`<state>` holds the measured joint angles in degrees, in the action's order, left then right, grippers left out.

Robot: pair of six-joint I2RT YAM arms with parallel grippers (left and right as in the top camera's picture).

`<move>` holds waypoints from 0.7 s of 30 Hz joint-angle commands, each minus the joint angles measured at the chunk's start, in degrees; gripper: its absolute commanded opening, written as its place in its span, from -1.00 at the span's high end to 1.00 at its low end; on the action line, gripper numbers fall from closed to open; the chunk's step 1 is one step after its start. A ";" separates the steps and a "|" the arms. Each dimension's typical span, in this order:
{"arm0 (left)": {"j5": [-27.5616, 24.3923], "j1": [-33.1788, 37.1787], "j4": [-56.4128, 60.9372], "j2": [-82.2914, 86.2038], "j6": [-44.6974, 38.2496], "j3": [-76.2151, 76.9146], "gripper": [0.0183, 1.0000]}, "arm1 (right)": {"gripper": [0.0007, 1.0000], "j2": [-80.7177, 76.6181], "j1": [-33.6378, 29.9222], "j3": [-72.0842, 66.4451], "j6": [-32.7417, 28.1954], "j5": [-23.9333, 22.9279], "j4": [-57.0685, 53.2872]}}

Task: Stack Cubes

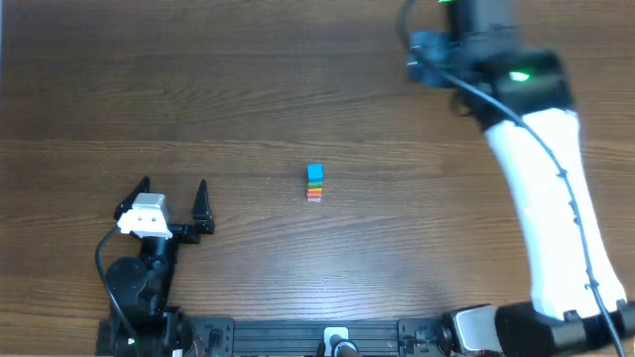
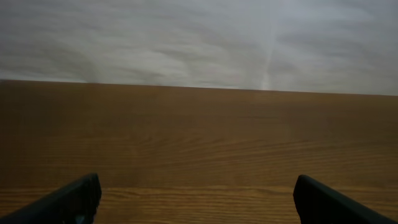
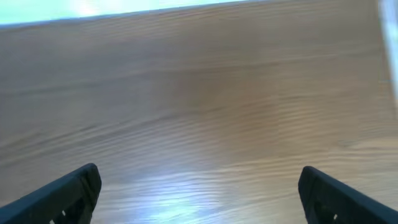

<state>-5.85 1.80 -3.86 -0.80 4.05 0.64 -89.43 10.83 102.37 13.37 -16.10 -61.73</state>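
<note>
Cubes (image 1: 315, 184) stand stacked (blue on top) in the middle of the worktop (image 1: 298, 89). Left gripper (image 1: 173, 184) and right gripper (image 3: 199, 193) gape wide, holding nothing. Best to keep both well away so nothing bumps it.

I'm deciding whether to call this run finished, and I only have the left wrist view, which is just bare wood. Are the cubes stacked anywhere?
Observer: Yes. In the top view a stack of cubes stands upright at mid-table, with a blue cube on top.
Operator: Is either end effector holding it?
Observer: No. The left end effector sits open, apart from the stack and nearer its own base.
Operator: And the right one?
Observer: The right end effector is open over bare table, toward the far right corner and well away from the stack.
</note>
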 commanded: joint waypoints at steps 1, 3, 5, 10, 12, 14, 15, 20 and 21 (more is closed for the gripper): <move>-0.74 0.31 -0.02 0.42 -0.63 -0.31 -1.00 | -0.99 8.79 -6.34 -10.49 -9.46 1.33 6.23; -0.74 0.31 -0.02 0.42 -0.63 -0.31 -1.00 | -0.99 13.75 -7.37 -16.98 -10.86 2.23 10.47; -0.74 0.31 -0.02 0.42 -0.63 -0.31 -1.00 | -0.98 19.52 -7.91 -24.59 -11.10 2.25 15.17; -0.74 0.31 -0.02 0.42 -0.63 -0.31 -1.00 | -0.99 31.93 -8.15 -41.29 -13.27 2.05 24.63; -0.74 0.31 -0.02 0.42 -0.63 -0.31 -1.00 | -0.98 36.39 -8.11 -47.25 -13.25 2.10 28.22; -0.74 0.31 -0.02 0.42 -0.63 -0.31 -1.00 | -0.99 40.26 -8.11 -52.52 -13.18 2.45 31.71; -0.74 0.31 -0.02 0.42 -0.63 -0.31 -1.00 | -0.99 42.18 -8.11 -55.06 -13.22 2.75 33.42; -0.74 0.31 -0.02 0.42 -0.63 -0.31 -1.00 | -0.99 52.13 -8.11 -68.39 -13.20 2.75 44.63; -0.74 0.31 -0.02 0.42 -0.63 -0.31 -1.00 | -0.99 53.79 -8.11 -70.69 -13.20 2.80 46.73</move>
<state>-5.85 1.80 -3.86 -0.80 4.05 0.64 -39.66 3.03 36.75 0.67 -13.89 -18.09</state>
